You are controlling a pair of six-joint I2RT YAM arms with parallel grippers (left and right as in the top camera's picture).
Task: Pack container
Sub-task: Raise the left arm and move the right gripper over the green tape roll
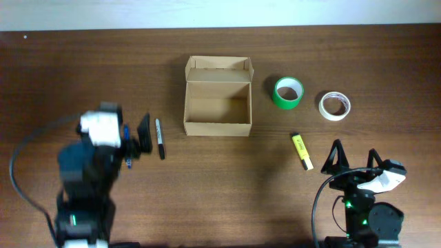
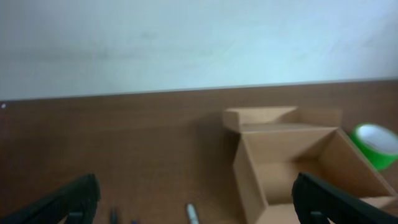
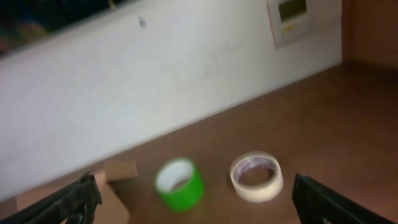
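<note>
The container (image 1: 217,128) is an open tan cardboard box at the table's middle back, flap lid folded back and nothing inside; the left wrist view shows the container (image 2: 249,180) ahead to the right. A green tape roll (image 1: 288,92) and a white tape roll (image 1: 335,105) lie to its right. My left gripper (image 1: 127,134) hovers left of the box, open with nothing between its fingers (image 2: 196,205). My right gripper (image 1: 355,160) stands open near the front right, facing the green tape roll (image 3: 179,183) and the white tape roll (image 3: 256,177), its jaws (image 3: 196,199) holding nothing.
A black marker (image 1: 160,138) lies between my left gripper and the box, and a blue pen (image 1: 127,160) lies under that gripper. A yellow highlighter (image 1: 301,151) lies just left of my right gripper. A white wall runs along the table's far edge.
</note>
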